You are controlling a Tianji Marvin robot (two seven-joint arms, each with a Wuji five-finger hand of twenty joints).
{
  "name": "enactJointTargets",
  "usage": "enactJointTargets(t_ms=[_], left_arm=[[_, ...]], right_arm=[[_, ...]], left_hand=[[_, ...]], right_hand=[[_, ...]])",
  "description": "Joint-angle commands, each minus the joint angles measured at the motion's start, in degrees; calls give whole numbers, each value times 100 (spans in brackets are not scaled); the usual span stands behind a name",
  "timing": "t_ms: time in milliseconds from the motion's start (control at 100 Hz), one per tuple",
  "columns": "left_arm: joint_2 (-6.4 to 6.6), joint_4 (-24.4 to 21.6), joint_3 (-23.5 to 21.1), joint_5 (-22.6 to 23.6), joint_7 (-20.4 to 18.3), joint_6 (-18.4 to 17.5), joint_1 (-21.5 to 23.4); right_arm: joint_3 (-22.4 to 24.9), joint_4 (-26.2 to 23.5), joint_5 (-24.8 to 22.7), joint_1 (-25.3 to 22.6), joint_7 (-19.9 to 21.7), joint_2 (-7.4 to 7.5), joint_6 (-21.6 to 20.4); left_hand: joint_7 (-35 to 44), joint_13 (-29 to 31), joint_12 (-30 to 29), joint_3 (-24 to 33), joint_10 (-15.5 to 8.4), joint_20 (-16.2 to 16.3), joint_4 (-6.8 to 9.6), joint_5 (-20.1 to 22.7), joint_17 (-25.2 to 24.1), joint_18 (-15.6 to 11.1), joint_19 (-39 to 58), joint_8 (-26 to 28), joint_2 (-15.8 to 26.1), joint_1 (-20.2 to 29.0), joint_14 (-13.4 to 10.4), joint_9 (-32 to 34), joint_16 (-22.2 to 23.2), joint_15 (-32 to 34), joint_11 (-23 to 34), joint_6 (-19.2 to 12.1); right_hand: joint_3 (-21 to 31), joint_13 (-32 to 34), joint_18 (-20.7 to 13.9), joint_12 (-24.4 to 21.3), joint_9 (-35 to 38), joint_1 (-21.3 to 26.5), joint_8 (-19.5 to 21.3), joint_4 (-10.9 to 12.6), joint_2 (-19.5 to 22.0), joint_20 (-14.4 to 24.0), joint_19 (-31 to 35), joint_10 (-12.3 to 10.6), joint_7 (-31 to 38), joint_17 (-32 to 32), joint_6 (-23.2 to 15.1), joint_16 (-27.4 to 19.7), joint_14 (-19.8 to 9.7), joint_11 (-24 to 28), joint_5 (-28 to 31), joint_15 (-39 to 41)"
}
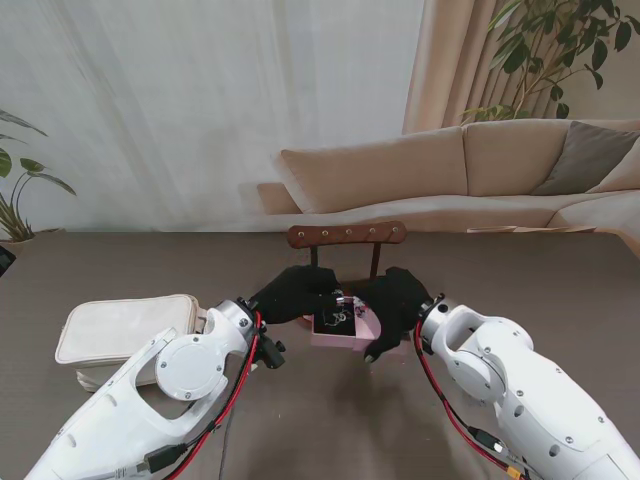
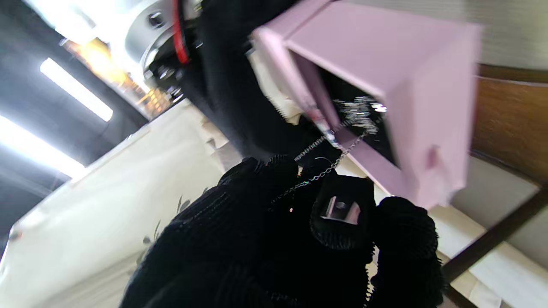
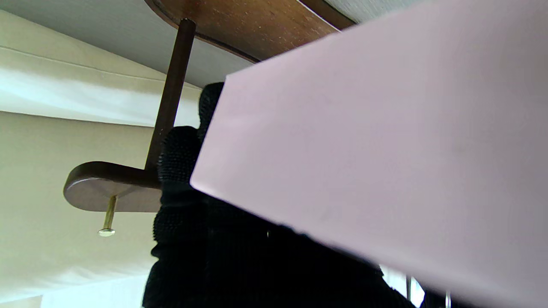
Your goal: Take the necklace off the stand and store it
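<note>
Both white robot arms fill the near edge of the stand view, each ending in a black-gloved hand. The left hand (image 1: 293, 296) is closed in a pinch on the fine silver chain necklace (image 2: 338, 141); in the left wrist view two strands run from the fingertips (image 2: 278, 169) into the small pink square jewellery box (image 1: 345, 325). The right hand (image 1: 392, 300) is clamped on that box from its 3 o'clock side, and the box appears to be held slightly tilted above the grey-brown counter (image 1: 500, 290).

Task progress is judged as well advanced. The necklace is off the dark wooden two-post stand (image 1: 347, 236), which stands at 12 o'clock from the box with no chain visible on its pegs. Most of the chain lies bunched on the dark lining inside the box. Remaining work: release of the trailing strands into the box. No lid can be made out. A cream fabric pouch (image 1: 125, 330) lies at 9 o'clock.

No single long axis applies to the bunched portion. The free strands run roughly toward 12 o'clock, from the box to the left hand.
</note>
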Motion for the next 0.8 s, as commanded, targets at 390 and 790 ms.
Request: enactJointTargets(t_ms=[390,790], left_arm=[[131,123,33,649,-229,-251,-99],[210,95,141,1351,-284,-444,-281]], right_arm=[[-32,-101,-91,11,49,-1,-42],[-63,-144,-157,13,22,6,-69]], left_hand=[[-658,-263,-507,658,-31,-94,-32,372,-60,-341,55,-448,-529,-706,-318,-114,161,-273,-262,-445],[-1649,-398,-1538,1124,-51,-87,-147,623,-94,-501,242,-651,-422,-1836,-536,-319,161,-43,-252,-568]], right_hand=[[1239,781,-75,264,411,4834,78,594,1053,-54,161,-837,1494,547,-2099,281,-873,237,691,524],[1239,785,-76,271,408,4833,82,595,1047,-53,159,-837,1491,546,-2096,284,-879,236,687,528]])
